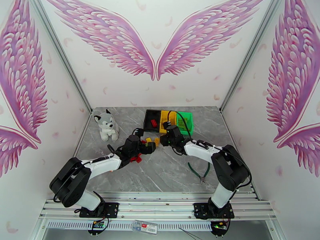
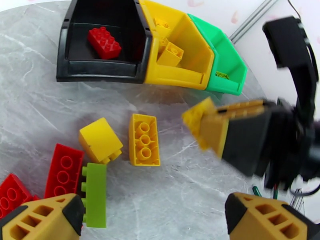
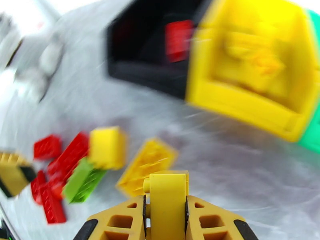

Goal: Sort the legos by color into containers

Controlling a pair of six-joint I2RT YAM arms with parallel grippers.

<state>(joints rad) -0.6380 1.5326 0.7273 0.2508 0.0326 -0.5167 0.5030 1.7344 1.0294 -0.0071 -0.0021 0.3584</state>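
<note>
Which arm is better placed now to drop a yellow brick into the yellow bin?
Right. The right gripper is shut on a small yellow plastic studded brick close to the yellow plastic bin; the left gripper is open and empty above the loose bricks.

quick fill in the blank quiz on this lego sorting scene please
1. The held lego in the right gripper is ____ in colour.
2. Inside the black bin lies a ____ brick.
3. The left gripper is ____, holding nothing.
Missing words: yellow; red; open.
</note>
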